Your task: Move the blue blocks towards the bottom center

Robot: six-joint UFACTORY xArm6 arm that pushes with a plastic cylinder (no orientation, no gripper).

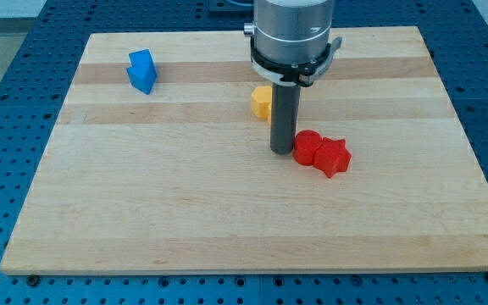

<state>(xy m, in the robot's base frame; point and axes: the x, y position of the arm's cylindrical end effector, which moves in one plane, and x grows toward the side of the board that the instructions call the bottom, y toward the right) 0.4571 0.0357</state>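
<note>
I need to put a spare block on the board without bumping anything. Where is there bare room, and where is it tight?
Free: the whole bottom strip of the board, below my tip; the left middle, under the blue block; and the right side, past the red star block. Crowded: the centre, where my tip stands against the red cylinder, with the yellow block just behind.

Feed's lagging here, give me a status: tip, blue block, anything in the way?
My tip at board centre, beside red blocks. Blue block untouched, top left. Yellow block behind rod. Nothing between the blue block and bottom centre.
</note>
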